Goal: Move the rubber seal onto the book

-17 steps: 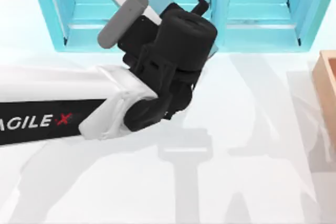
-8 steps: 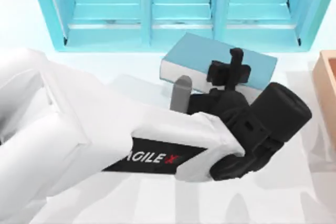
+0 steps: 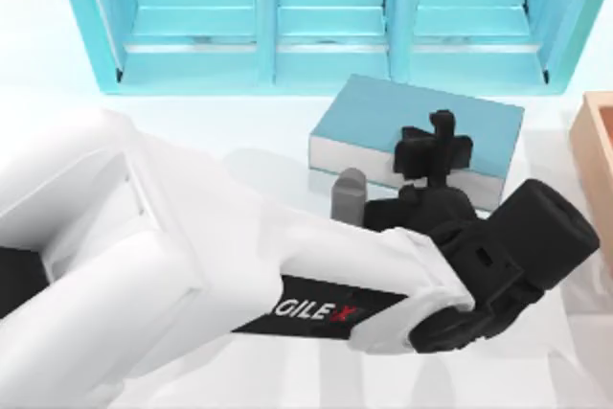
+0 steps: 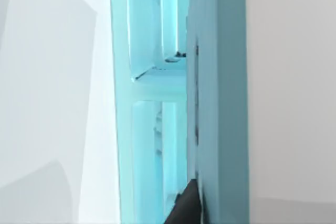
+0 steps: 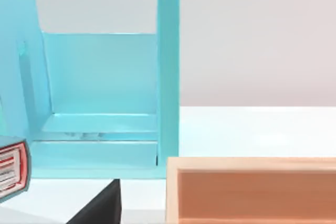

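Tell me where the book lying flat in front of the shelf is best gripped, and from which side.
The book lies flat, cover up. So probably from the near side, jaws spanning its thickness, one on the cover, one beneath. The left gripper sits over its near edge.

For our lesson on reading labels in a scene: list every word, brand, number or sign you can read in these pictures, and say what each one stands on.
"GILE X", black band on the left arm, top view; lettering cut off at its start, X in red.
Red and white stripes on an object at the right wrist view's edge: no letters readable.
The book, the shelf unit and the wooden box: no text.
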You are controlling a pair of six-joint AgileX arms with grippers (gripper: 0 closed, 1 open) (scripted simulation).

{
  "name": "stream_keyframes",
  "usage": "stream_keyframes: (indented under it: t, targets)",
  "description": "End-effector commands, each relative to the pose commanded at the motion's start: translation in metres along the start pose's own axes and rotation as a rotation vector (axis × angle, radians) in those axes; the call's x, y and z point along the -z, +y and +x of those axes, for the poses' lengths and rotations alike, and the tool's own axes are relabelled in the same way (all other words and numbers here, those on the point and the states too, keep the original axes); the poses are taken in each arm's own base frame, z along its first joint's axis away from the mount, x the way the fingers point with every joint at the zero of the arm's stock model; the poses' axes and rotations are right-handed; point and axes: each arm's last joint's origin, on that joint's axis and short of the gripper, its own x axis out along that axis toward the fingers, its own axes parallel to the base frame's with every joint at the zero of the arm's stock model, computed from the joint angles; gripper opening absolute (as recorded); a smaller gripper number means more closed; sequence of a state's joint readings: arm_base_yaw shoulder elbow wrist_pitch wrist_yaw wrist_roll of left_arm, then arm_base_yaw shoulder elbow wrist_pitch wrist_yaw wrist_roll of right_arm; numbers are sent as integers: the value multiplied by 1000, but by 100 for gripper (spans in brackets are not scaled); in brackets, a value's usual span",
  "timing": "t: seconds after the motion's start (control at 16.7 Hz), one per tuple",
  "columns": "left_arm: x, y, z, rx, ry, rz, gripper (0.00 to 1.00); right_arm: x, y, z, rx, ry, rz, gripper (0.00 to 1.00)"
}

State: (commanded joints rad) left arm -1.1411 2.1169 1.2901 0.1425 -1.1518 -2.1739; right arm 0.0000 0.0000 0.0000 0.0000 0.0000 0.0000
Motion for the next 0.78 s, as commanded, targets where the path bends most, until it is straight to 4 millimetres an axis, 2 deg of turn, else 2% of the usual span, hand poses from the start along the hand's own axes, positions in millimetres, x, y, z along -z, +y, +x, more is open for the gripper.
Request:
stream_keyframes:
  t: [0.54, 0.78]
  targets:
    - [0, 1, -5, 0, 0, 0, 0, 0, 0, 0, 0, 0, 0, 100]
    - [0, 13, -2, -7, 2, 12, 0, 0, 0, 0, 0, 0, 0, 100]
